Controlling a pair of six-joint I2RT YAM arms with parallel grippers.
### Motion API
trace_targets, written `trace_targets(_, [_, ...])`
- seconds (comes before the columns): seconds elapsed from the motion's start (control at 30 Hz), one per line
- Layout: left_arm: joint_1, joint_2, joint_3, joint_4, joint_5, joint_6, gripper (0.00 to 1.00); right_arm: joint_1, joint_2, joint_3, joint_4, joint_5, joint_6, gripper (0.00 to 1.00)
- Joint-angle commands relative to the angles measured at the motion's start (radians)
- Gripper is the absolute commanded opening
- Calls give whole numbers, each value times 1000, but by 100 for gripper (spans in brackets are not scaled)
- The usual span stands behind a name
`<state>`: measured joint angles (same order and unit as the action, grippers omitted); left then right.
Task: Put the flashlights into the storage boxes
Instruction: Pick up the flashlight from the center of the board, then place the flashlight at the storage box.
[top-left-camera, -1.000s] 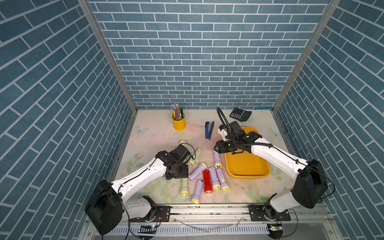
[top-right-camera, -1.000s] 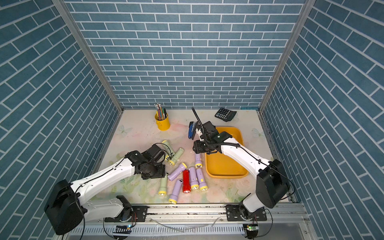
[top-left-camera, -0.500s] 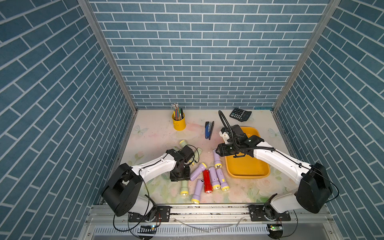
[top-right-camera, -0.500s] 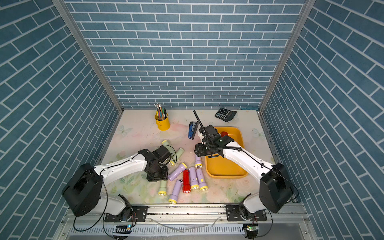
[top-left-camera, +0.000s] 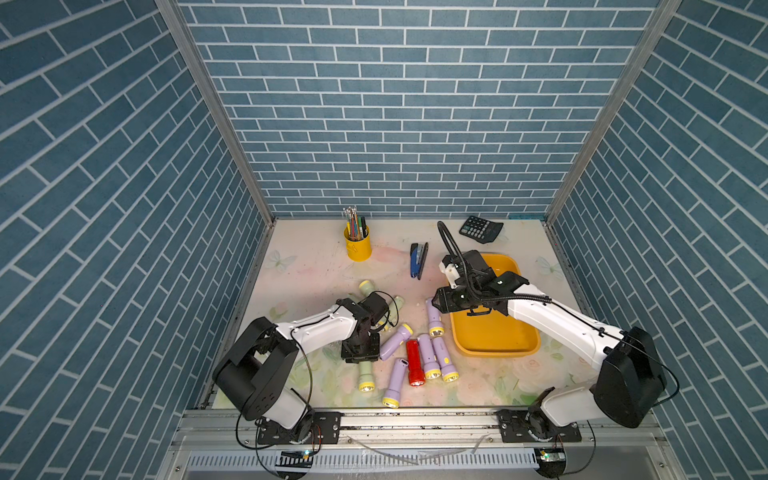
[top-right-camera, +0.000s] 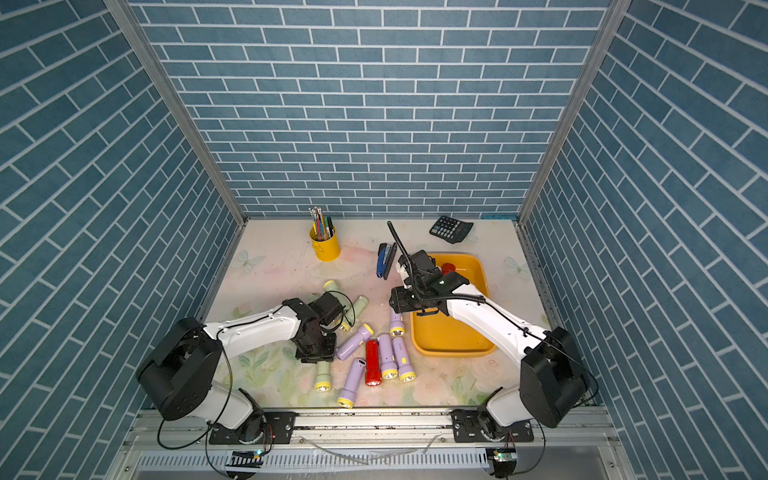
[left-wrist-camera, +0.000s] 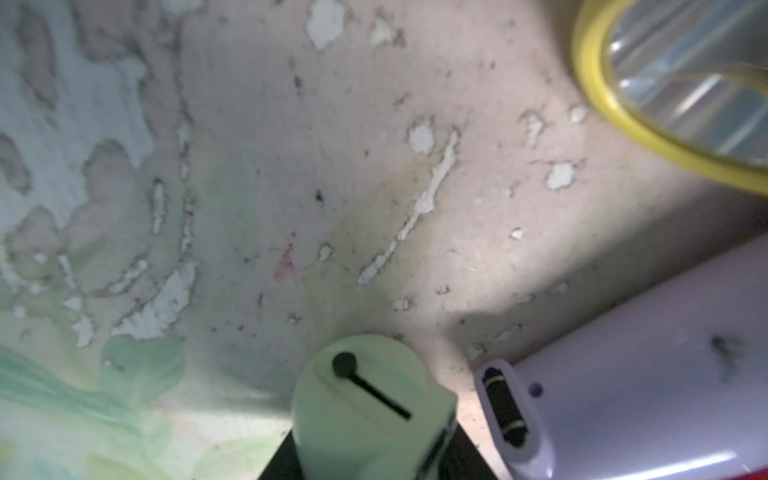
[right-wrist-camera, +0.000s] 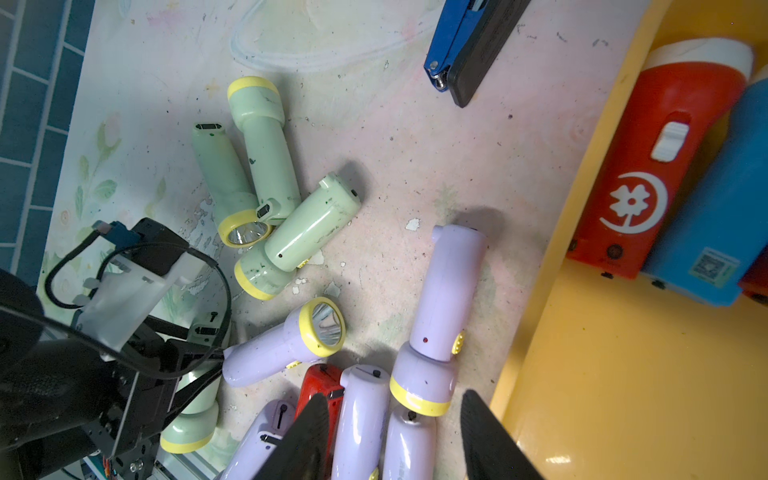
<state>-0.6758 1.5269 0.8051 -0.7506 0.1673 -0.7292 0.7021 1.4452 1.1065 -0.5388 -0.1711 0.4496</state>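
The floral table (top-left-camera: 316, 266) carries everything, and the two arms reach in from its near edge, each placed to cover its own half. The orange-yellow storage box (top-left-camera: 494, 336) sits on the right side, in easy reach of the right arm. Most of its floor is bare, and only at its far end do a red flashlight (right-wrist-camera: 660, 166) and a blue flashlight (right-wrist-camera: 723, 199) lie side by side, so the task looks barely begun. The other flashlights lie loose on the table left of the box: a fan of lilac ones around a loose red flashlight (top-left-camera: 414, 368) near the front, and a tangle of pale green flashlights (right-wrist-camera: 266, 166) further back. The pen cup (top-left-camera: 358, 247), stapler (top-left-camera: 417, 259) and calculator (top-left-camera: 481, 227) stand apart at the back, out of the way. One lilac flashlight (top-left-camera: 434, 316) lies just beside the box's wall, and the right gripper (right-wrist-camera: 395, 395) hangs over its head end with jaws apart and nothing in them, probably because it is the shortest carry. The left gripper (left-wrist-camera: 370, 440) is down at the table, jaws closing on a single pale green flashlight (left-wrist-camera: 357, 399) near its tail, across the narrow barrel and not the wider head, which should make for a steadier lift.
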Motion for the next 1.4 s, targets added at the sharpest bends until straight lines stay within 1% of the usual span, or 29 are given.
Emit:
trace_targets(0.0, [10,-13,-17,4,-9,-7,38,5,-29,-26,16,16,33,53])
trace_targets(0.1, [10,-75,-23,-8,-34,-32,35,5,-39,-40,36,14,45,53])
trace_targets(0.23, [14,-223,-18,-13,-68,-91,34,6,-63,-63,87,15,60,53])
trace_targets(0.33, [22,-342,-20,80,-76,-151,34,6,-92,-88,140,22,65,54])
trace_targets(0.43, [30,-403,-24,209,-98,-218,33,13,-134,-123,213,25,89,55])
trace_targets(0.53, [33,-402,-21,346,-101,-264,34,29,-183,-170,311,21,131,58])
trace_targets(0.67, [39,-353,-32,612,-99,-343,34,70,-215,-207,410,28,169,60])
trace_targets(0.8, [41,-286,-55,851,-72,-441,34,113,-197,-205,441,39,190,63])
trace_targets(0.93, [42,-253,-98,1013,-76,-530,33,151,-155,-206,497,35,232,64])
trace_targets(1.07, [42,-255,-146,1103,-107,-588,33,178,-116,-195,538,38,255,65])
trace_targets(1.27, [42,-264,-197,1194,-126,-645,34,180,-85,-188,499,136,285,67])
trace_targets(1.37, [43,-269,-210,1218,-134,-660,33,181,-69,-184,506,113,285,67])
